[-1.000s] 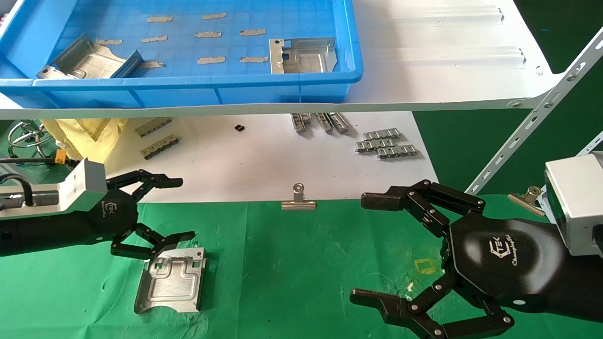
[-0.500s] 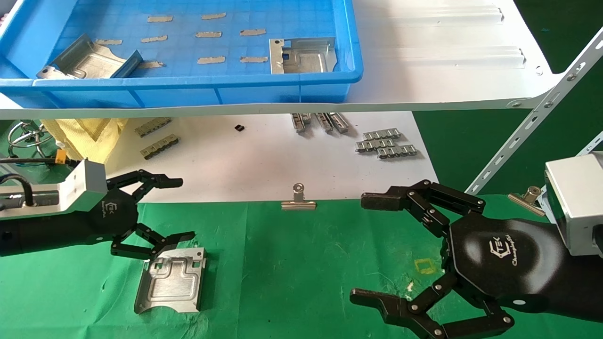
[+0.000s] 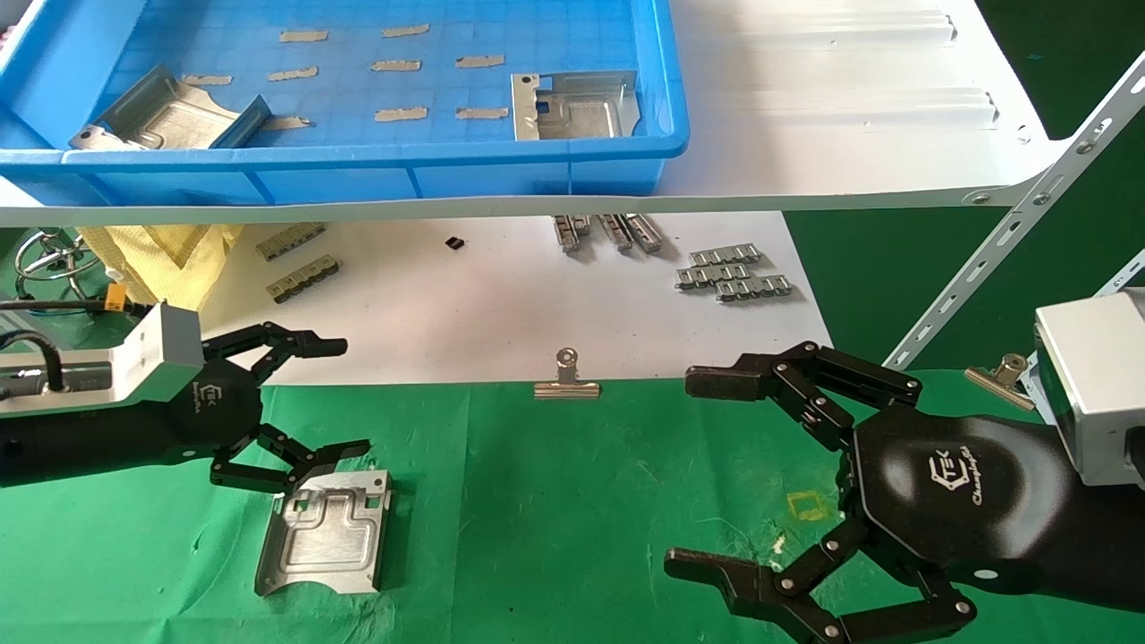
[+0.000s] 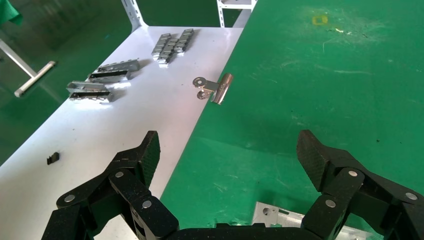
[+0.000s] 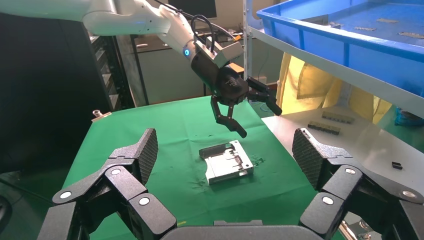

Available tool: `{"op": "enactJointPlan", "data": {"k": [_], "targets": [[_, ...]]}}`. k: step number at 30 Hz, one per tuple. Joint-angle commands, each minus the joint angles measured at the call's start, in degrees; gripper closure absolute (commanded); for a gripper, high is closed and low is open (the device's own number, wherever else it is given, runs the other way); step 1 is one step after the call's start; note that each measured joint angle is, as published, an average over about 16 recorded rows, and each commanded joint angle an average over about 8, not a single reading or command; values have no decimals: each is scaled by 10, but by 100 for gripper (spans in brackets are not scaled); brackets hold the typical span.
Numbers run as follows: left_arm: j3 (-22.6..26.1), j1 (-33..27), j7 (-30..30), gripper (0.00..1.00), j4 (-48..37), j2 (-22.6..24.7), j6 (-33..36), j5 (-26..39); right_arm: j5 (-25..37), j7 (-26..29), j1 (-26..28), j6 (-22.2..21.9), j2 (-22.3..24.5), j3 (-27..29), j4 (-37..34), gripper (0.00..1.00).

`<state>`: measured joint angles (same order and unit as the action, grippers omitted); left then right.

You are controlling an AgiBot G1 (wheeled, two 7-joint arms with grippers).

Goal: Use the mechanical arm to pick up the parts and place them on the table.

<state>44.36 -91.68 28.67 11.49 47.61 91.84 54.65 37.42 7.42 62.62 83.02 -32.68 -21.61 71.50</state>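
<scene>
One silver part [image 3: 324, 532] lies flat on the green table [image 3: 555, 501] at the front left; it also shows in the right wrist view [image 5: 226, 161] and its corner in the left wrist view [image 4: 280, 220]. My left gripper [image 3: 344, 396], the arm with the orange-connector cable, hovers just above the part's far edge, open and empty. Two more parts lie in the blue bin [image 3: 572, 174] on the shelf, one at its left [image 3: 165, 114] and one at its right [image 3: 572, 105]. My right gripper [image 3: 702, 472] is open and empty over the table's right side.
A white shelf [image 3: 850, 134] holds the blue bin. A white sheet [image 3: 465, 304] below it carries grey link strips [image 3: 733, 273]. Silver binder clips [image 3: 566, 380] hold the cloth's edge. A slanted shelf brace [image 3: 1011, 241] stands at right. A yellow square mark [image 3: 811, 506] is on the cloth.
</scene>
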Motion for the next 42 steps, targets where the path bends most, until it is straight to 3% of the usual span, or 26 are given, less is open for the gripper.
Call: {"op": "enactJointPlan", "data": {"k": [1,42], "targets": [[0,0,0,0,-1,0,0,0,0,0,0,0,0,0,0,0],[-191,203,-266,0,419,-85,-41,-86,0,0,0,0,0,0,0,0]]}}
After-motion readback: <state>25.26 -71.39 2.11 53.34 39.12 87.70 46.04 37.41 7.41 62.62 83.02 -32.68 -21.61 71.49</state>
